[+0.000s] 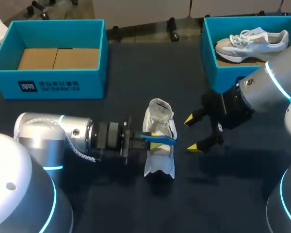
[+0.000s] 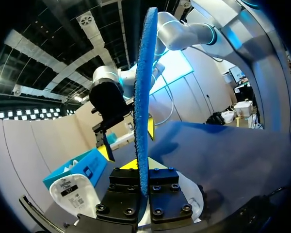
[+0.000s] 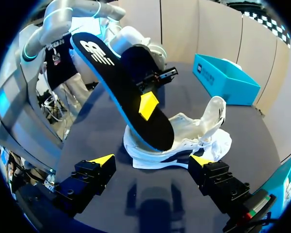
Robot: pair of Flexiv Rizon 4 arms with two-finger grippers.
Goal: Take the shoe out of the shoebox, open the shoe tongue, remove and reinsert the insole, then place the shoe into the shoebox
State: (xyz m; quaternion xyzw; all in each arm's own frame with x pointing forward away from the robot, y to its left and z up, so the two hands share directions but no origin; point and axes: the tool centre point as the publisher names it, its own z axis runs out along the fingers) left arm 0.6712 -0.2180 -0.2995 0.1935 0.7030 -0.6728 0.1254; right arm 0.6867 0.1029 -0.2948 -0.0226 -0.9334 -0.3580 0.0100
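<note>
On the dark table (image 1: 116, 208), at its far left, stands the left shoebox (image 1: 87, 80), blue and open, with flat cardboard pieces (image 1: 58, 58) lying on its floor. Nearer the front, the left arm (image 1: 48, 133) comes in level above the table, and the left gripper (image 1: 156, 140) is over the middle of the shoe (image 1: 159, 164). Its fingers are clamped from both sides on the insole (image 1: 167, 139). In the left wrist view the insole (image 2: 144, 97) shows edge-on, a thin blue strip rising straight out from between the black fingers (image 2: 121, 194), with the white shoe (image 2: 72, 194) under and beside them. The shoe sits on the table between the two boxes, well apart from both, white, with its opening spread wide. The right wrist view shows the insole (image 3: 126, 97) tilted – black on top, blue along the rim – with its lower end down at the opening of the shoe (image 3: 184, 141) and its other end raised toward the left arm; one yellow fingertip (image 3: 148, 106) presses on its black face. Just right of the shoe, the right gripper (image 1: 191, 133) hangs with its fingers spread wide on nothing, tips pointing at the shoe; in its own wrist view the right gripper (image 3: 153, 162) has the shoe just ahead of its two tips, not touching. At the far right stands the right shoebox (image 1: 208, 53), also blue – a second shoe (image 1: 252, 42), white and grey, lies on its side within.
</note>
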